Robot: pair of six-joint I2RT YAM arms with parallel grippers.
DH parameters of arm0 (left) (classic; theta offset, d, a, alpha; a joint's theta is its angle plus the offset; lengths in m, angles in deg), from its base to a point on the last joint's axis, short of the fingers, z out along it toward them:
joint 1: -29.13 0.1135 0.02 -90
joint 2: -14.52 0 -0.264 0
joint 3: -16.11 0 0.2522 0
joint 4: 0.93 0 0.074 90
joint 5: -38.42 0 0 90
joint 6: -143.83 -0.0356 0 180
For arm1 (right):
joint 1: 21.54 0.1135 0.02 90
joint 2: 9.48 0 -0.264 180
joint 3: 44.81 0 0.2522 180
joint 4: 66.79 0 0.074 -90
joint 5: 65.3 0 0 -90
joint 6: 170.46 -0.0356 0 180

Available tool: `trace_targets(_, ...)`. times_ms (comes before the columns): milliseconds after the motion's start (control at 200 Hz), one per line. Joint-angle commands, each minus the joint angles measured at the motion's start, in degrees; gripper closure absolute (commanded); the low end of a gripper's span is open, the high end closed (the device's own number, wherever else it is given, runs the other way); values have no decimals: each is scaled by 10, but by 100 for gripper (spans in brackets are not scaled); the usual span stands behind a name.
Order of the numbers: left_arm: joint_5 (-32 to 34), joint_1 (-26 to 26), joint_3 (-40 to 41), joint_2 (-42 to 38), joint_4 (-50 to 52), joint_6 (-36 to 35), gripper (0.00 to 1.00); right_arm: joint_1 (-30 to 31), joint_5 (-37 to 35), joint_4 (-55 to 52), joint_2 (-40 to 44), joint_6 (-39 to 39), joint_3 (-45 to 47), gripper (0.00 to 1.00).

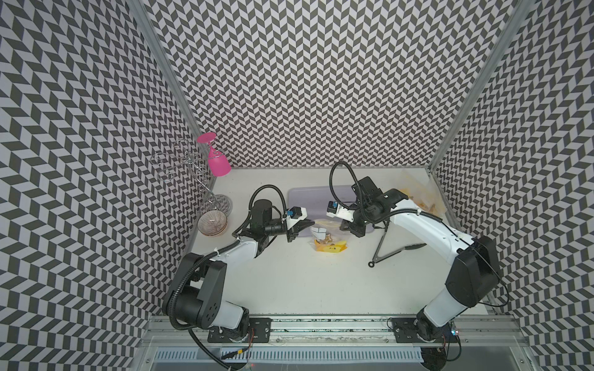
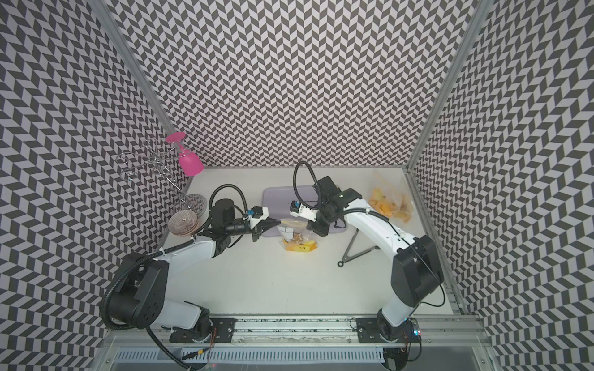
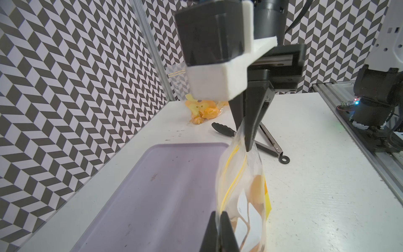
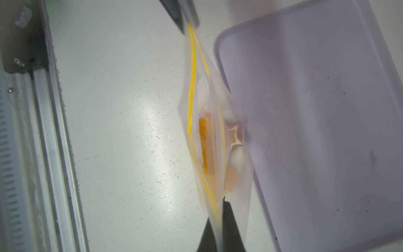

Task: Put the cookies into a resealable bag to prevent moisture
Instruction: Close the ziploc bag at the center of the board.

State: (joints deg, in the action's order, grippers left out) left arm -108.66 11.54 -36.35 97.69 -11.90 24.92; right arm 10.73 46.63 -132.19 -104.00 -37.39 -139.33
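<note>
A clear resealable bag with yellow zip lines hangs over the table's middle in both top views, stretched between my two grippers. My left gripper is shut on one end of the bag's top edge. At the other end, my right gripper pinches the same edge. In the right wrist view the zip lines stand apart along the middle of the bag. Orange cookies, one star-topped, lie inside at the bottom. The left gripper and right gripper face each other.
A lavender tray lies just behind the bag, bare. Black tongs rest on the table to the right. A second clear bag with orange pieces lies at the back right. Bowls and a wire rack holding a pink glass stand at the left.
</note>
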Motion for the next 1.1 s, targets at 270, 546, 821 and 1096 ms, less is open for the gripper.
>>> trace_targets(270,-10,-2,-1,-21,0,-14,100,31,8,42,6,3,-18,94)
trace_targets(546,-14,-2,3,-25,0,-16,100,36,15,60,12,1,-18,100)
trace_targets(821,-45,-2,2,-29,12,-33,100,48,25,106,20,-3,-9,79)
trace_targets(1096,-54,-2,-1,-28,21,-39,100,53,45,130,19,-1,-2,100)
